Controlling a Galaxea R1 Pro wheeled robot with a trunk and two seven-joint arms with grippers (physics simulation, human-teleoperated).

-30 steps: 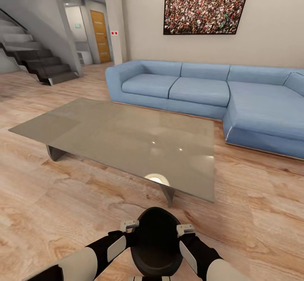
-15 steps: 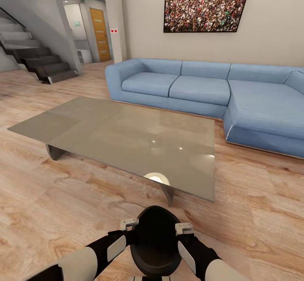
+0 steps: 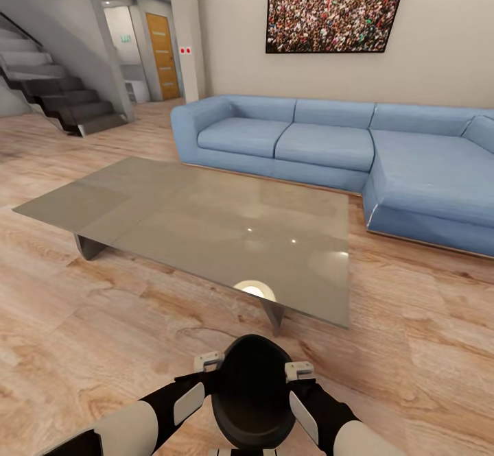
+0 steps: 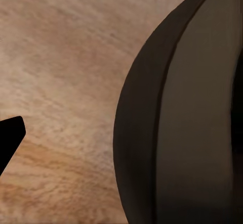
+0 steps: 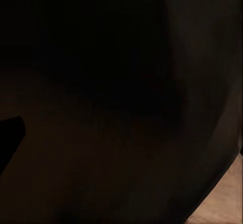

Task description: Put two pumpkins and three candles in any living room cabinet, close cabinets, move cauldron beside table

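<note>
Trouble here would come mostly from how the cauldron is carried: it sits between the left gripper and the right gripper, one pressed against each side of its round black body, low in front of the robot over the wooden floor. How far each pair of fingers is spread I cannot tell; in the wrist views the pot's dark curved wall is right up against the cameras, with a single dark fingertip at the edge, so neither seems closed around anything and the hold looks like a squeeze between two arms. Such a hold is likely to fail if either arm eases outward or the two lower unevenly, letting the smooth pot slip, tilt or roll away on landing. The table stands just ahead, its near edge and angled leg close beyond the pot, so a forward push while lowering could knock the rim into the tabletop. Setting it down too far back might leave it not truly beside the table.
</note>
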